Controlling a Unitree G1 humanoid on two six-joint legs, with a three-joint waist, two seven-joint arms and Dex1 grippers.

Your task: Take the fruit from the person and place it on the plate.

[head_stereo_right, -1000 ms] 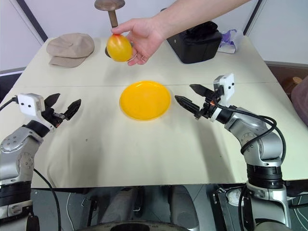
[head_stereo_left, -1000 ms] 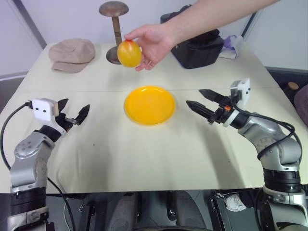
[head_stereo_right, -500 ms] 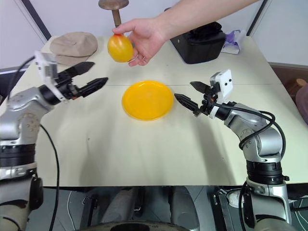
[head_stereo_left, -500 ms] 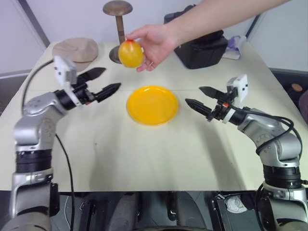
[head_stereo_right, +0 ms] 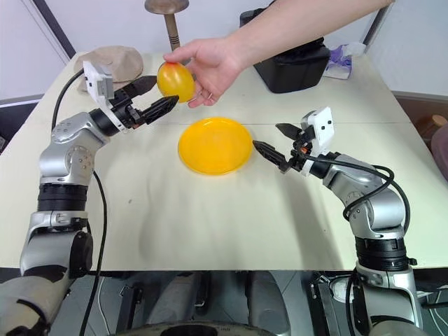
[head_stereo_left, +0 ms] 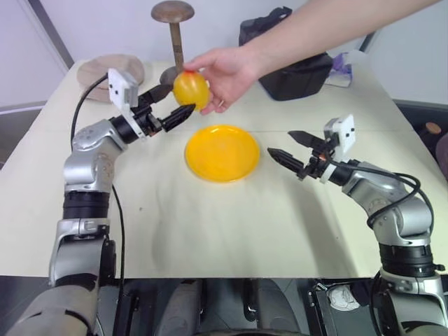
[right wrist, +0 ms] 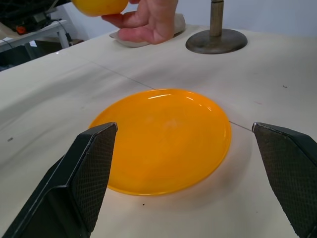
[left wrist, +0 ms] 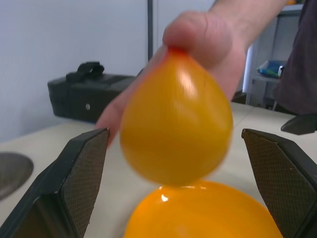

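Note:
A person's hand [head_stereo_left: 227, 70] reaches in from the far right and holds the yellow-orange fruit [head_stereo_left: 190, 89] above the table, beyond the yellow plate [head_stereo_left: 222, 152]. My left gripper [head_stereo_left: 171, 105] is open, its fingertips just left of the fruit and either side of its near edge, not closed on it. In the left wrist view the fruit [left wrist: 176, 124] hangs between the two open fingers [left wrist: 81, 168] with the plate [left wrist: 203, 210] below. My right gripper [head_stereo_left: 285, 147] stands open just right of the plate, pointing at it.
At the back of the table stand a brown wooden stand [head_stereo_left: 173, 31], a beige cap [head_stereo_left: 105, 68] at the left and a black bag [head_stereo_left: 294, 59] at the right. A seam line crosses the cream table [head_stereo_left: 210, 224] behind the plate.
My left arm has swung up and to the right from the table's left side until its open gripper reached the fruit. The person's hand and my right gripper have hardly moved.

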